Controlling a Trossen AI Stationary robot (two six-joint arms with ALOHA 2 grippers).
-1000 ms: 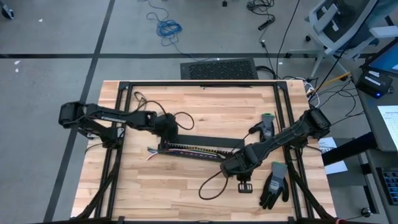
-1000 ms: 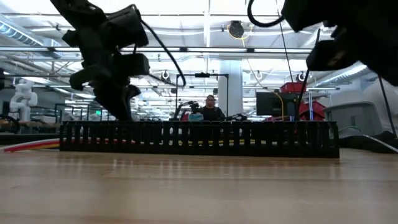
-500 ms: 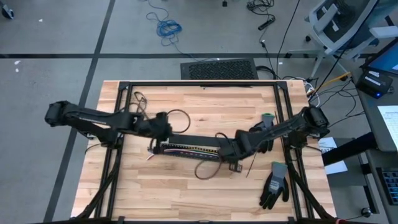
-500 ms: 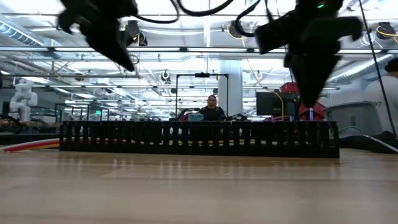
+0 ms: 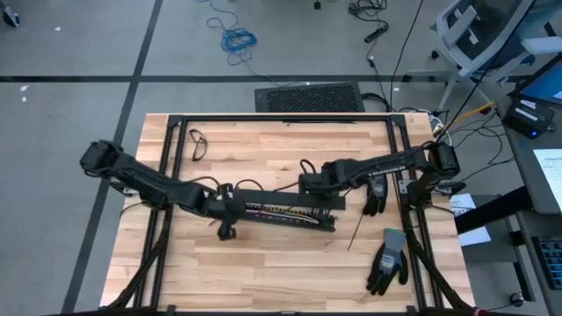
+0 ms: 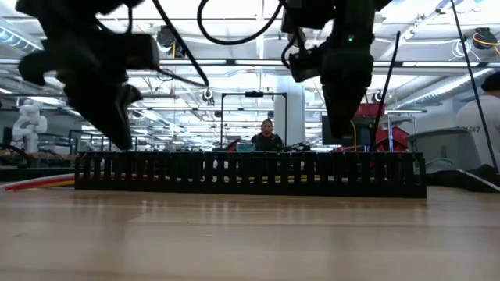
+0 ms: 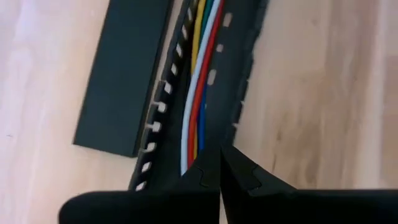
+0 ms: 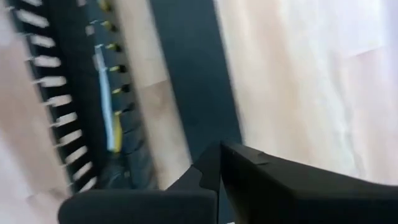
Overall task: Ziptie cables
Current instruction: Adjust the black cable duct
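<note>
The cables [image 7: 198, 93], yellow, white, red and blue, lie lengthwise inside a black slotted duct [image 5: 281, 211] that rests across the middle of the table. Their red ends [image 6: 39, 181] stick out of its left end. My left gripper [image 7: 221, 167] is shut and slants down a little above the duct's left end [image 5: 235, 209]. My right gripper [image 8: 214, 163] is shut and points down over a flat black strip [image 8: 193, 81] lying just beyond the duct [image 5: 305, 186]. In the low view both grippers [image 6: 121, 136] [image 6: 344, 125] stand above the duct [image 6: 250, 173].
Two dark gloves [image 5: 376, 191] [image 5: 386, 261] and a thin black zip tie [image 5: 356, 235] lie at the table's right. A black wire loop [image 5: 198, 145] lies at the far left. Black frame rails [image 5: 281, 117] border the table. Bare wood lies along the near edge.
My left gripper has swung from the duct's far side toward the table's near edge, ending over the duct's left end. My right gripper has swung from the near side across the duct, toward the far edge and leftward. Both stay shut. The duct and cables have not moved.
</note>
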